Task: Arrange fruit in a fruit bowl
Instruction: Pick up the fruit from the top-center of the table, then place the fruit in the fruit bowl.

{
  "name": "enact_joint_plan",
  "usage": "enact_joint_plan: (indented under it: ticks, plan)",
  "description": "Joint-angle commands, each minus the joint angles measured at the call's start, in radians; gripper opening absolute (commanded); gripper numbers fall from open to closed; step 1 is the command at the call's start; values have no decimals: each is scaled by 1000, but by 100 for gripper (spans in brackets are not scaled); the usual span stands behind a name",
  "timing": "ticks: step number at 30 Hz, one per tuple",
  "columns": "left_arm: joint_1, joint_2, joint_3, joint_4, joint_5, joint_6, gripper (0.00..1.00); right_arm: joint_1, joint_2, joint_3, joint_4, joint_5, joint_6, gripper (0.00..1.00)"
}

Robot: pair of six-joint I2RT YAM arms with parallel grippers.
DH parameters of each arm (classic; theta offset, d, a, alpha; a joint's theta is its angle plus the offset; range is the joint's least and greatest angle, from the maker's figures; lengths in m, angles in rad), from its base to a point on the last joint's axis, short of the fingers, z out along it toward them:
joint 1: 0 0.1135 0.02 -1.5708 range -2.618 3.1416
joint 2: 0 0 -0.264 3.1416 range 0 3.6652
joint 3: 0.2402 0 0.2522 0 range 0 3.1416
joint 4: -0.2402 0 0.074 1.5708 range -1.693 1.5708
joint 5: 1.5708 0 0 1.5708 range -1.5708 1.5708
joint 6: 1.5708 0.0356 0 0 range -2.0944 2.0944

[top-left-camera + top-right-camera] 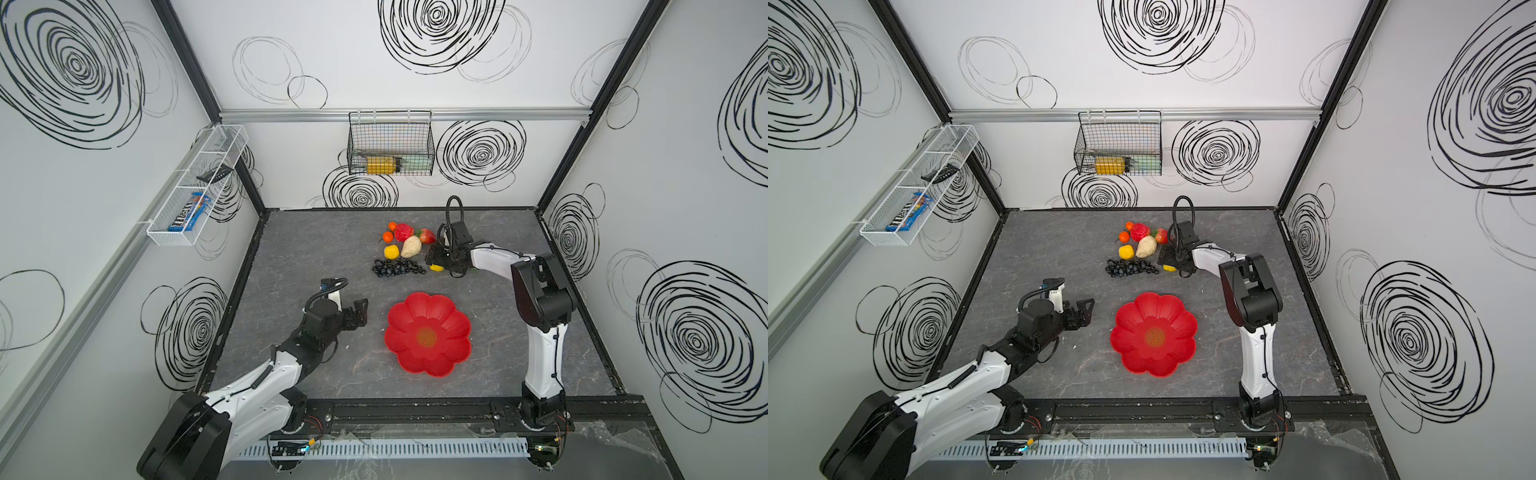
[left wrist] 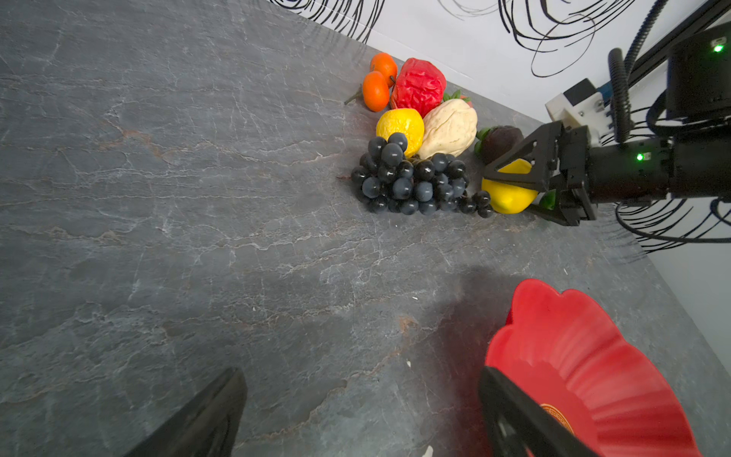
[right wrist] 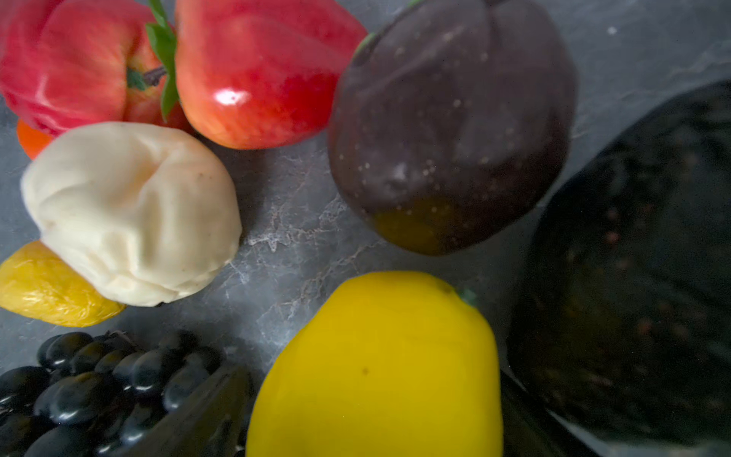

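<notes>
Grey stone-look tabletop [image 1: 291,249]: red flower bowl [image 1: 405,320] front-centre, fruit [image 1: 410,247] heaped behind it; left gripper [image 1: 358,312] spread wide, unladen; right gripper [image 2: 510,192] astride yellow lemon [image 3: 379,368], grip indeterminable.

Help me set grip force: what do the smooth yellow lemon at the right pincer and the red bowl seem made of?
Lemon: probably moulded plastic or foam, satin finish; skin is even yellow without pores. Bowl: apparently hard glossy plastic; ribbed moulded petals catch highlights.

The grey marbled worktop [image 1: 311,249] carries the red fruit bowl [image 1: 399,328]; beyond the bowl lies the fruit [image 1: 410,247] in one cluster, the grape bunch [image 1: 397,268] along its bowl-facing edge.
</notes>
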Motion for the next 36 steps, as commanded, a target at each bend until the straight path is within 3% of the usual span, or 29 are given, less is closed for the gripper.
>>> enact_joint_plan:
  ticks: [1, 10, 21, 26, 30, 36]
  plan:
    - [12, 8, 2, 56, 8, -4, 96, 4, 6, 26, -34, 42, -10, 86]
    - [16, 18, 4, 62, 33, -7, 96, 14, -81, -32, -8, 84, -51, 70]
    - [22, 72, 29, 85, 127, -27, 96, 73, -339, -191, 13, 13, -129, 68]
    - [0, 56, 39, 106, 213, -95, 96, 185, -493, -251, -61, 24, -200, 68]
    - [-84, 30, 111, 39, 222, -147, 96, 317, -592, -322, -102, 69, -248, 68]
    - [-122, -29, 109, 83, 343, -272, 96, 480, -716, -470, -38, 102, -261, 68]
